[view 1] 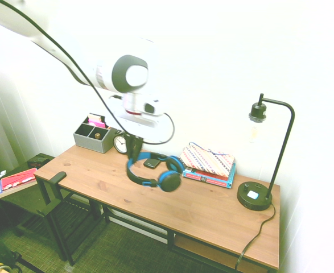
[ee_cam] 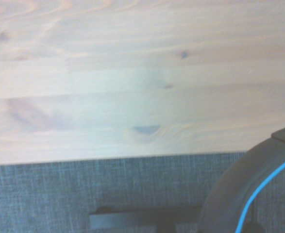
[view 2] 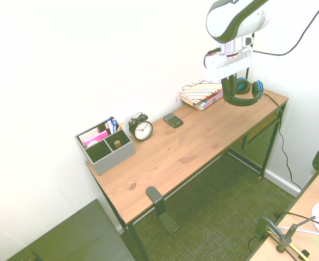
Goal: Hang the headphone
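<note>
The headphone has black round ear cups and a black headband with bright blue trim. It hangs well above the wooden desk, toward the end with the books. My gripper is shut on its headband, with the ear cups dangling off to one side. From the other side, the gripper comes straight down from above onto the band. The band fills a corner of the wrist view, over the desk's front edge and the grey carpet. A black hook sticks up at the desk's far end.
At the back of the desk stand a grey organizer, a black alarm clock, a small dark phone and stacked books. A black desk lamp stands at the end near the books. A low side table sits past the hook.
</note>
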`<state>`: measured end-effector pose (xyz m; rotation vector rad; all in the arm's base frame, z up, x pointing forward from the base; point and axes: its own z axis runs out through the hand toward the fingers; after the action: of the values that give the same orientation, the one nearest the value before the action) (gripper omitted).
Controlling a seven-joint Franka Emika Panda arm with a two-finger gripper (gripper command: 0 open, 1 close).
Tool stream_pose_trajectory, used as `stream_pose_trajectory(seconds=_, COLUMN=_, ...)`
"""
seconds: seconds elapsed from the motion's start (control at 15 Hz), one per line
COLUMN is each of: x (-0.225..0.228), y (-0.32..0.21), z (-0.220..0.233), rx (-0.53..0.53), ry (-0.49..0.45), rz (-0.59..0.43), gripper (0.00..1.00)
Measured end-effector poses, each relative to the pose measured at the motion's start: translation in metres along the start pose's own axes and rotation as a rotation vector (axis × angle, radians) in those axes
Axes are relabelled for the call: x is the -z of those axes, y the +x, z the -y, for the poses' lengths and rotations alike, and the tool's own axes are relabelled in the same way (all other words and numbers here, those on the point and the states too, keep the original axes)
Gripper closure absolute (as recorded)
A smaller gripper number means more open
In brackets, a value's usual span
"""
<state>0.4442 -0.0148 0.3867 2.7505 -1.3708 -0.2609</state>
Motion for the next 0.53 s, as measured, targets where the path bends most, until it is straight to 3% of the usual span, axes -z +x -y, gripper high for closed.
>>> stream_pose_trajectory(seconds=0.27, x=-0.022, y=-0.169, z=0.055, rx=0.042, ry=0.008, rz=-0.086, gripper=1.0)
stream_pose_trajectory(seconds=0.53, x=-0.095, y=-0.242, z=0.085, rx=-0.021, ry=0.09, rz=-0.124, gripper=1.0)
